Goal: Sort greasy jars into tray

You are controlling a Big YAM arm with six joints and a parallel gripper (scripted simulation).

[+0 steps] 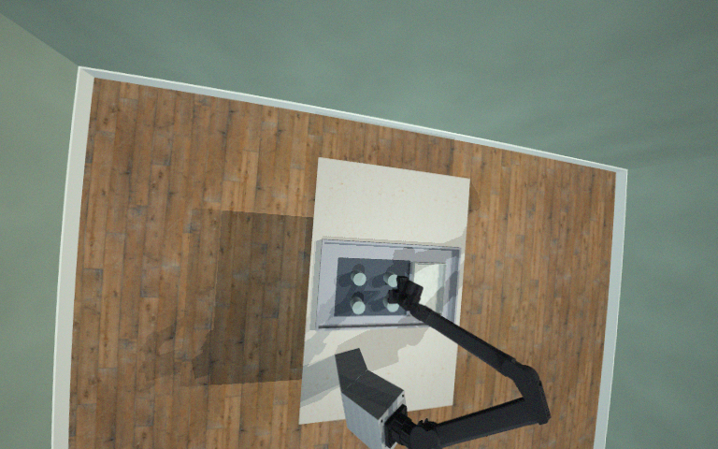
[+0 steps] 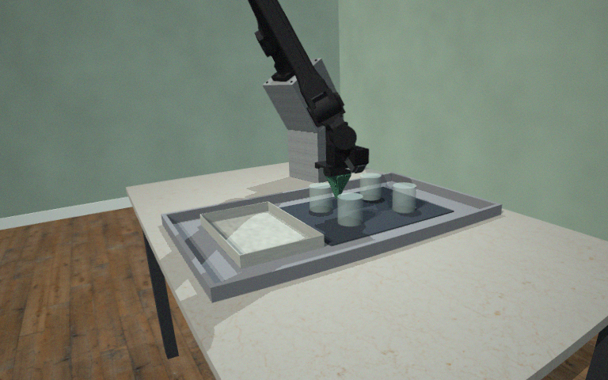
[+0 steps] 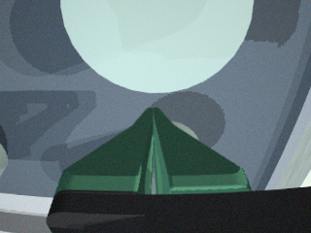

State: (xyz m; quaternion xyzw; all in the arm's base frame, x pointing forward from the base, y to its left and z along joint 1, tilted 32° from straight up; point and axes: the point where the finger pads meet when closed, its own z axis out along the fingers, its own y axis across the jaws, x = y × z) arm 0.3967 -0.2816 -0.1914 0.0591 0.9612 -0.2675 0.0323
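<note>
Four pale glass jars stand mouth down on the dark mat [image 1: 374,291] [image 2: 381,220]: the tray-side far jar [image 1: 391,279] [image 2: 350,210] [image 3: 156,44], the tray-side near jar [image 1: 392,307] [image 2: 320,199], and two away from the tray, one far jar [image 1: 359,278] [image 2: 404,198] and one near jar [image 1: 358,305] [image 2: 370,187]. The pale tray [image 1: 428,262] [image 2: 282,252] beside the mat holds no jar. My gripper [image 2: 336,195] [image 3: 153,117] is shut and empty, its green tips beside the tray-side far jar, around top height. Contact cannot be told. Its body partly hides the tray-side far jar in the top view.
A raised grey rim [image 1: 326,285] [image 2: 359,256] surrounds the mat and tray on the pale table [image 1: 392,206] [image 2: 426,286]. The arm's base block [image 1: 373,394] [image 2: 302,152] stands outside that rim. The tray-side near jar lies close behind the gripper.
</note>
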